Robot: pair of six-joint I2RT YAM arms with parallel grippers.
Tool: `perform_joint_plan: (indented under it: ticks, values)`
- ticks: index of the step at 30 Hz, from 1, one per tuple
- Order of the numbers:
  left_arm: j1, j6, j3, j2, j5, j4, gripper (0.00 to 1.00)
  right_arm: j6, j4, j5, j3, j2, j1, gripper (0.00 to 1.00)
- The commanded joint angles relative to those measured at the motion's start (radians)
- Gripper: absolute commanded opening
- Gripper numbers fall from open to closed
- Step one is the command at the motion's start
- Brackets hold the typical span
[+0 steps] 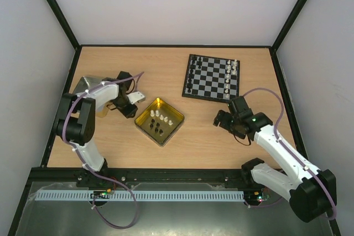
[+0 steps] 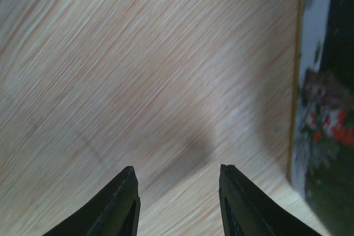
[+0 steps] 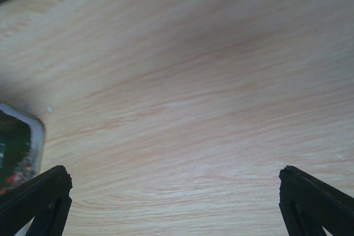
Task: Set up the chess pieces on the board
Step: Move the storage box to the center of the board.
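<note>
The left gripper (image 2: 177, 171) and right gripper (image 3: 174, 174) hover with fingers apart and empty. Reaching into the tin (image 1: 145, 111), wide fingers could topple neighbouring chess pieces (image 1: 157, 114).

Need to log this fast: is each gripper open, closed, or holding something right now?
Left black two-finger gripper: partly open, holding nothing.
Right black two-finger gripper: wide open, holding nothing.

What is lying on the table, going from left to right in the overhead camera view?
silvery metal object → gold tin holding loose chess pieces → chessboard, with more pieces along two opposite edges
</note>
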Motion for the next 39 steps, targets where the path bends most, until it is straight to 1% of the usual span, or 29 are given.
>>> perform_joint_plan:
  ticks: [1,6,10,14,18,19,21,22,26,28,29,31,34,37,39]
  values:
    - [-0.049,-0.042,0.070,0.022,0.096,-0.044,0.41,-0.017,-0.055,0.065,0.134,0.023,0.004,0.98]
    - [-0.151,-0.055,0.094,0.023,0.145,-0.095,0.41,-0.040,-0.121,0.124,0.306,0.076,0.001,0.98]
    - [-0.238,-0.056,0.137,0.046,0.218,-0.168,0.41,-0.056,-0.172,0.141,0.408,0.123,-0.013,0.98]
    - [-0.308,-0.060,0.197,0.089,0.290,-0.217,0.40,-0.081,-0.186,0.089,0.438,0.133,-0.025,0.98]
    - [-0.354,-0.081,0.272,0.139,0.382,-0.237,0.40,-0.086,-0.228,0.049,0.386,0.133,-0.025,0.98]
    - [-0.362,-0.089,0.292,0.151,0.393,-0.237,0.40,-0.072,-0.236,0.046,0.363,0.125,-0.026,0.96]
    - [-0.375,-0.103,0.325,0.168,0.407,-0.233,0.40,-0.038,-0.240,0.031,0.312,0.092,-0.025,0.74]
    - [-0.379,-0.112,0.336,0.173,0.411,-0.229,0.40,-0.025,-0.231,0.004,0.284,0.075,-0.025,0.68]
    - [-0.393,-0.136,0.367,0.184,0.435,-0.210,0.40,0.003,-0.205,-0.067,0.201,0.030,-0.025,0.56]
    - [-0.402,-0.143,0.369,0.189,0.447,-0.207,0.40,-0.002,-0.200,-0.104,0.175,0.035,-0.024,0.57]
    - [-0.407,-0.147,0.363,0.191,0.440,-0.201,0.41,-0.008,-0.199,-0.117,0.166,0.040,-0.022,0.59]
    - [-0.412,-0.150,0.342,0.184,0.405,-0.187,0.43,-0.019,-0.184,-0.151,0.152,0.049,-0.017,0.63]
    - [-0.411,-0.154,0.280,0.144,0.320,-0.142,0.43,-0.022,-0.144,-0.202,0.141,0.078,0.004,0.68]
    - [-0.393,-0.158,0.221,0.100,0.252,-0.105,0.46,-0.020,-0.111,-0.226,0.130,0.122,0.041,0.69]
    - [-0.364,-0.164,0.199,0.075,0.236,-0.091,0.48,-0.018,-0.090,-0.225,0.127,0.147,0.063,0.70]
